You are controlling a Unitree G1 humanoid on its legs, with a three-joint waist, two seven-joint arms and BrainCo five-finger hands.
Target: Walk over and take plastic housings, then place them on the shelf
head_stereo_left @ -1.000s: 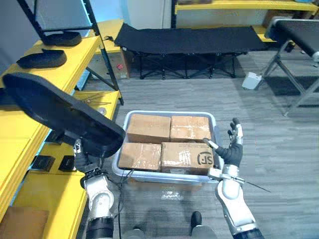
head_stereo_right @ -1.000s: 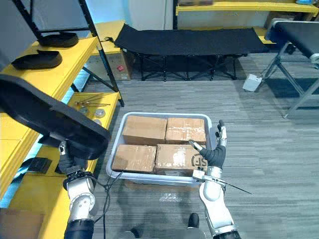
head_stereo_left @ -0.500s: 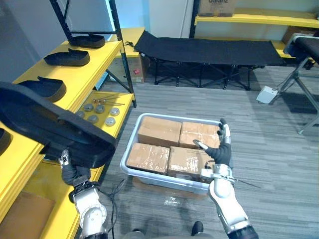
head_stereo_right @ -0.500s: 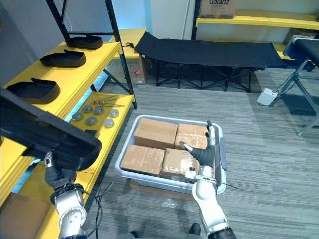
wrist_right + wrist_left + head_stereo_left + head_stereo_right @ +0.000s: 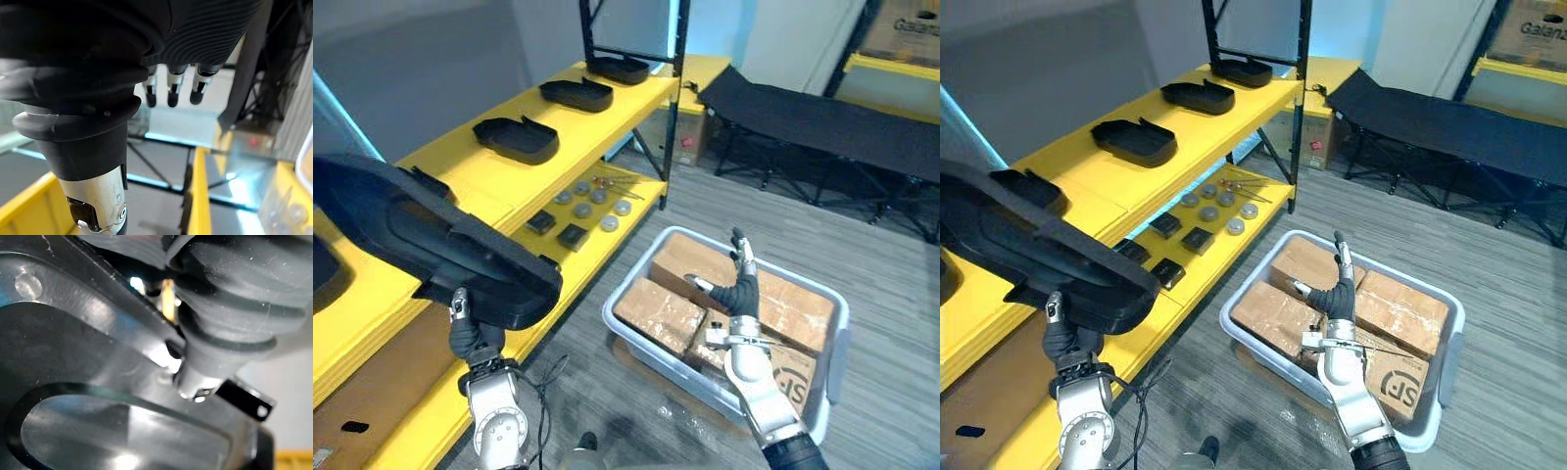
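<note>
The large black plastic housing (image 5: pixel 421 230) rests on the left hand (image 5: pixel 466 329), beside the yellow shelf (image 5: pixel 607 122); I cannot tell how the hand grips it. The right hand (image 5: pixel 736 289) is spread open and empty, over brown cardboard boxes (image 5: pixel 661 311).

Black housing (image 5: pixel 421 240) cut off at left edge, left hand (image 5: pixel 470 338) mostly hidden beneath

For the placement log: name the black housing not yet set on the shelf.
The big housing raised on the left hand; the other housings lie on the yellow shelf, on its top board.
</note>
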